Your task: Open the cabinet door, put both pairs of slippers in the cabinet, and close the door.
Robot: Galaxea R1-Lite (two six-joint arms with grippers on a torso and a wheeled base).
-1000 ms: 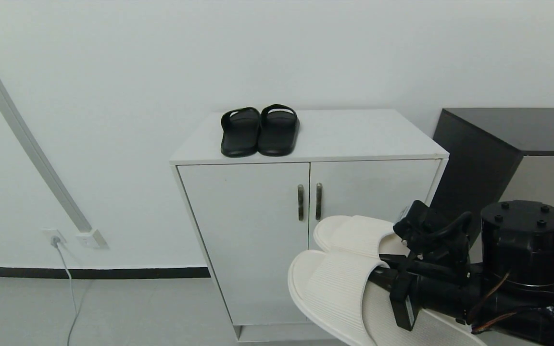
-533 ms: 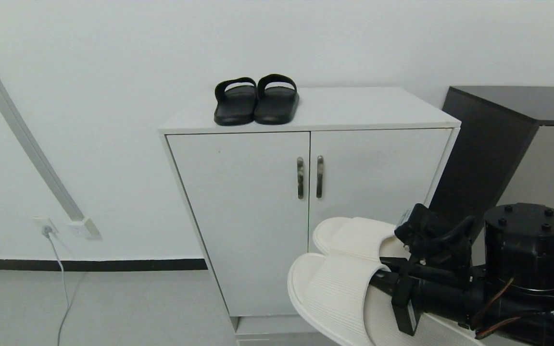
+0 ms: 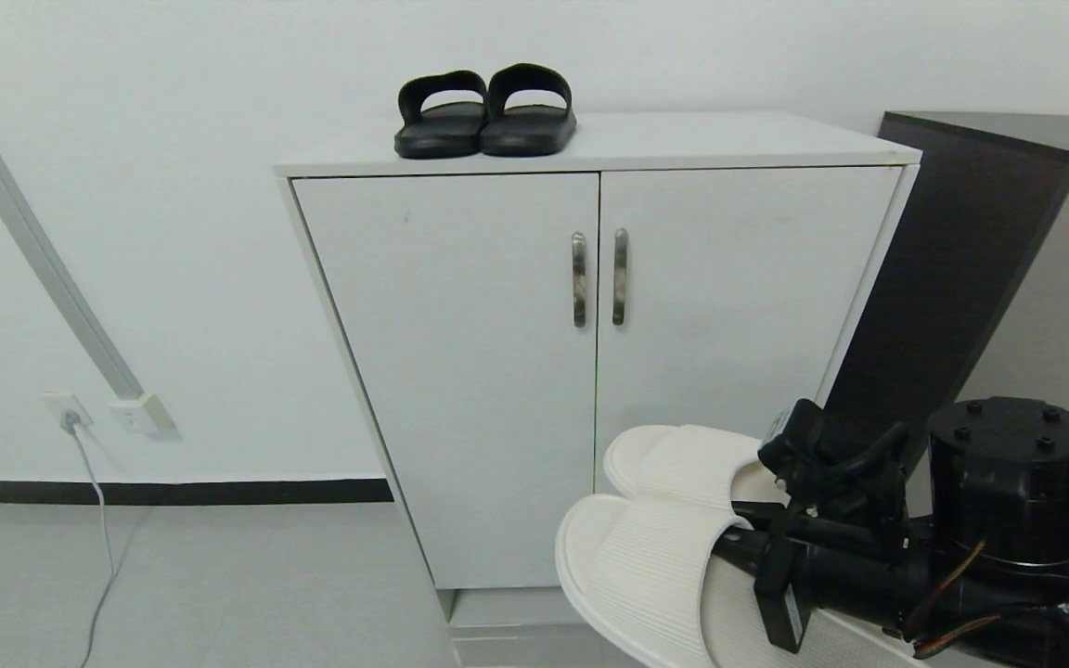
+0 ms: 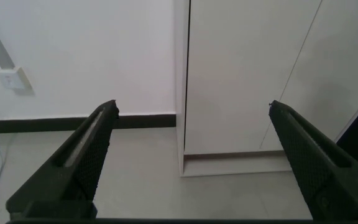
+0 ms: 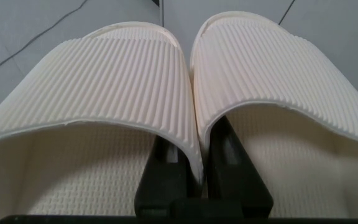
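Note:
A white two-door cabinet (image 3: 460,371) stands against the wall, both doors closed, with two metal handles (image 3: 598,277) side by side at the centre seam. On its top sits a pair of black slippers (image 3: 486,111). My right gripper (image 3: 737,531) is low in front of the right door, shut on a pair of white ribbed slippers (image 3: 655,547). One finger sits inside each slipper, pinching the inner walls together (image 5: 194,155). My left gripper (image 4: 190,107) is open and holds nothing. It hangs low near the cabinet's (image 4: 241,74) bottom left corner.
A dark cabinet (image 3: 971,260) stands right beside the white one. On the left wall are a slanted cable duct (image 3: 24,232) and a socket with a hanging cord (image 3: 66,415). Grey floor (image 3: 173,594) lies open left of the cabinet.
The whole head view has shifted: the cabinet now sits higher and larger, so the camera has lowered and come closer. The right gripper still holds the white slippers the same way.

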